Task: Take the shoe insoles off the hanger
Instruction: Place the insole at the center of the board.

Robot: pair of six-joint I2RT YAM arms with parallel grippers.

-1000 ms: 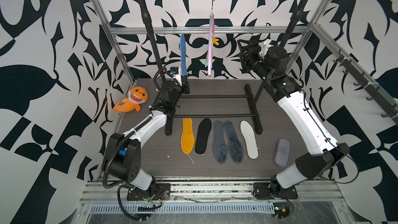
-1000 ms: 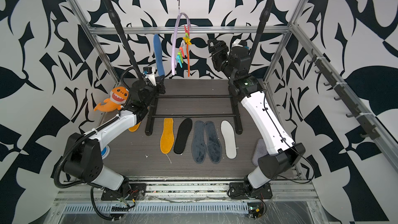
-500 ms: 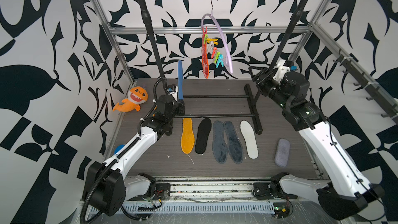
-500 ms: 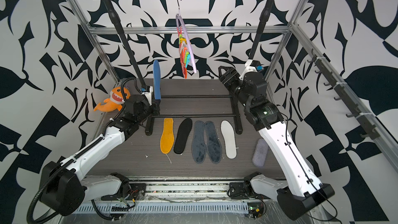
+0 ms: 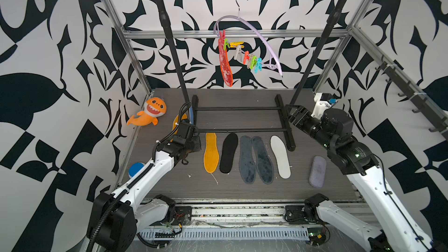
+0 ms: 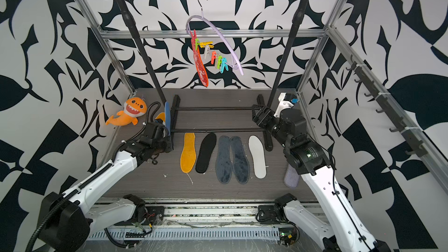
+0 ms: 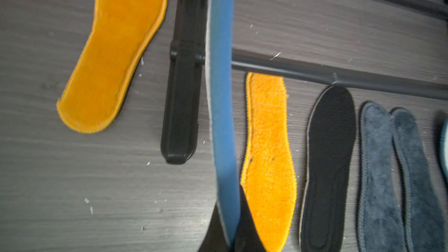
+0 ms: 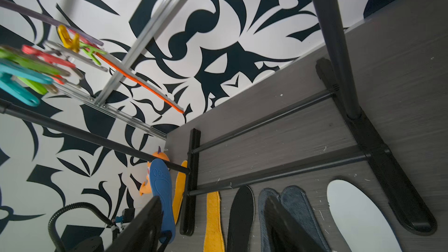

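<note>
Though askew, pale lilac hanger [image 5: 232, 16]

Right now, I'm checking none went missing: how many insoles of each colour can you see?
Orange insoles: 2
Black insole: 1
Dark blue insoles: 2
White insole: 1
Blue insole, held in the left claw: 1
Orange-rimmed insole, pegged on the hanger: 1
Total: 8
</note>
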